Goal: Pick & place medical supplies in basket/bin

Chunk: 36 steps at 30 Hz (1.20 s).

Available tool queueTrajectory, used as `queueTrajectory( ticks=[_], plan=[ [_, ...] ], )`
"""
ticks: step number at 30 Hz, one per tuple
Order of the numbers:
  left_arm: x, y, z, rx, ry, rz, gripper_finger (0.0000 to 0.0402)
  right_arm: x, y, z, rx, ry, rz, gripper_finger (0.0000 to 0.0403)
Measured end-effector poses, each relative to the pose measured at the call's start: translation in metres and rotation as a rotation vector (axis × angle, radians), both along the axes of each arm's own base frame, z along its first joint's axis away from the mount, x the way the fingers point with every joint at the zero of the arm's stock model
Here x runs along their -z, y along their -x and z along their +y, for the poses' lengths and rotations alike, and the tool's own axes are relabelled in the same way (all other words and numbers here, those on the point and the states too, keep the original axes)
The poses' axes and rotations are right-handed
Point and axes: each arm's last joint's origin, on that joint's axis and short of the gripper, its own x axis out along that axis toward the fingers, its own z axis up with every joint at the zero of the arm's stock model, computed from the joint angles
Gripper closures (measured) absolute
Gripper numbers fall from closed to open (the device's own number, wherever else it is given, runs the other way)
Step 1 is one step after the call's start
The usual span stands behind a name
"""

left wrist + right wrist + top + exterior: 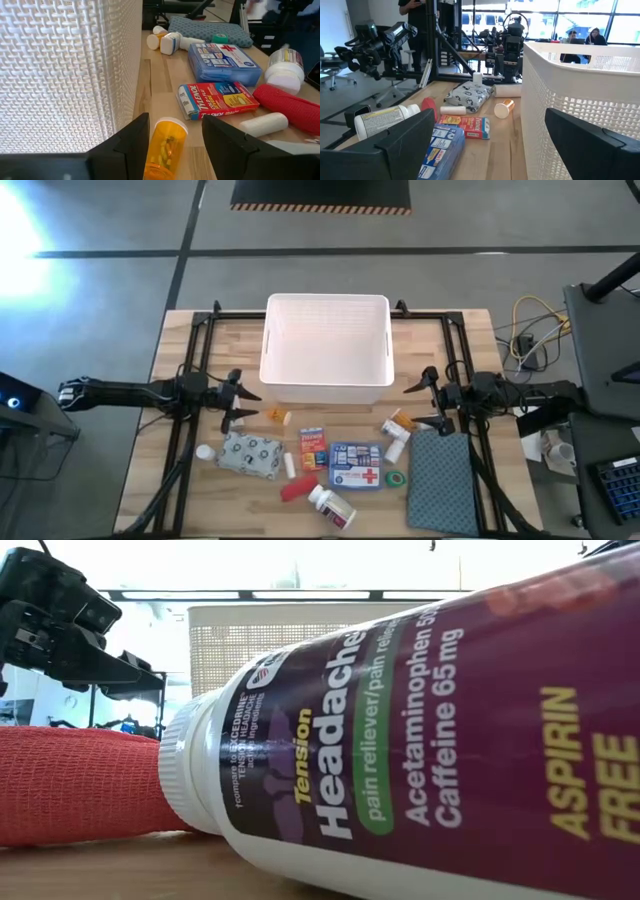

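Wooden tabletop (190, 330) fills our view from above. We see a white bin (326, 347) at the far middle, and supplies scattered on the near side: an orange vial (277, 416), a red-blue box (313, 448), a blue case (356, 466). Our left gripper (240, 402) hangs open beside the bin's left wall, holding nothing. Our right gripper (423, 403) hangs open too, empty, near the bin's right side.

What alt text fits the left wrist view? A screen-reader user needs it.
The open left gripper frames an orange vial lying on the wooden table beside the white bin's perforated wall. Beyond lie a red-blue box, a blue red-cross case, a red tube and white bottles.
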Motion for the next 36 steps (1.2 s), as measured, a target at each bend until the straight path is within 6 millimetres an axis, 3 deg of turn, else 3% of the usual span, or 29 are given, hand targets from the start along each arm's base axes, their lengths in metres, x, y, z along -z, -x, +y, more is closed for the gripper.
queueTrajectory(
  ticks=[19, 25, 27, 32, 36],
  plan=[
    [0.000, 0.000, 0.000, 0.000, 0.000, 0.000, 0.0238, 0.000, 0.000, 0.000, 0.001, 0.000, 0.000, 0.0033],
    [0.000, 0.000, 0.000, 0.000, 0.000, 0.000, 0.0238, 0.000, -0.001, -0.006, 0.225, 0.066, -0.003, 0.0033],
    [0.000, 0.000, 0.000, -0.001, 0.000, 0.000, 0.0238, 0.000, -0.001, -0.007, 0.235, -0.051, 0.001, 0.0033],
    [0.000, 0.000, 0.000, 0.000, 0.000, 0.000, 0.0238, -0.008, 0.000, -0.007, 0.208, -0.550, -0.046, 0.0033],
    [0.000, 0.000, 0.000, 0.000, 0.000, 0.000, 0.0238, -0.020, 0.002, -0.011, 0.256, -0.758, -0.198, 0.0033]
  ],
)
